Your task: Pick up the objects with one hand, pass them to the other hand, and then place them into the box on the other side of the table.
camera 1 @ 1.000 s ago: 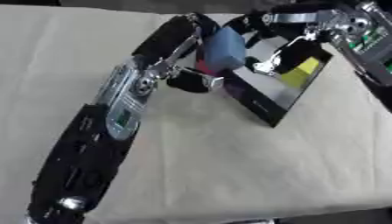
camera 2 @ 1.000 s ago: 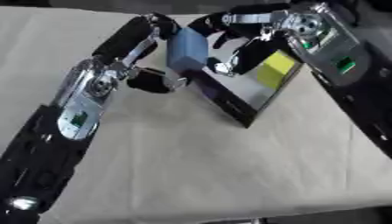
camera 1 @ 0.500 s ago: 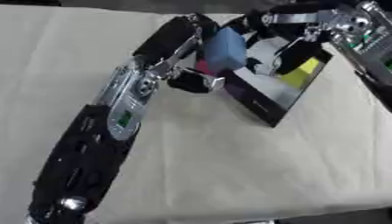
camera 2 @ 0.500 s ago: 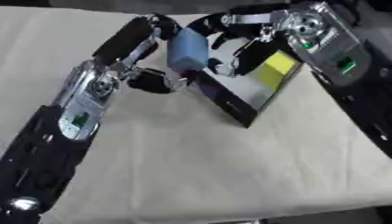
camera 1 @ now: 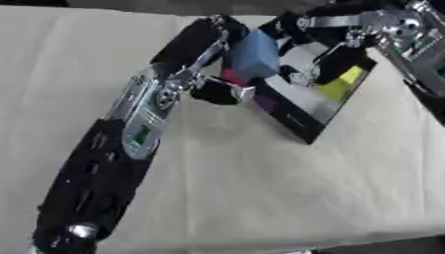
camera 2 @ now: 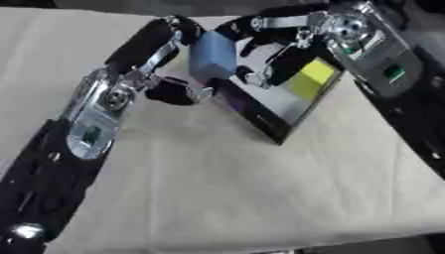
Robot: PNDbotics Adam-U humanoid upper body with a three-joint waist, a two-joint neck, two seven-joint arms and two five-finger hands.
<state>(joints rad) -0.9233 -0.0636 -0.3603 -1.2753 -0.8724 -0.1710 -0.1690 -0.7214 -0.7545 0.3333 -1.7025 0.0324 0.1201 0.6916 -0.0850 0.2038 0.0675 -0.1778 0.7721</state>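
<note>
Handover above the box

The left hand grips the blue block, still over the box; the right hand stays spread beside it, transfer unfinished.

Pale blue, soft-edged rectangular block, held tilted above the near-left corner of the box, clear of the cloth-covered counter. Pinched by the fingers of the left hand on its left side, with the right hand spread at its right side. Shallow black rectangular box with pale floor, set cornerwise on the counter. Yellow cube-like block inside near the right corner; reddish and purple patches low at the left edge, shapes unclear.
</note>
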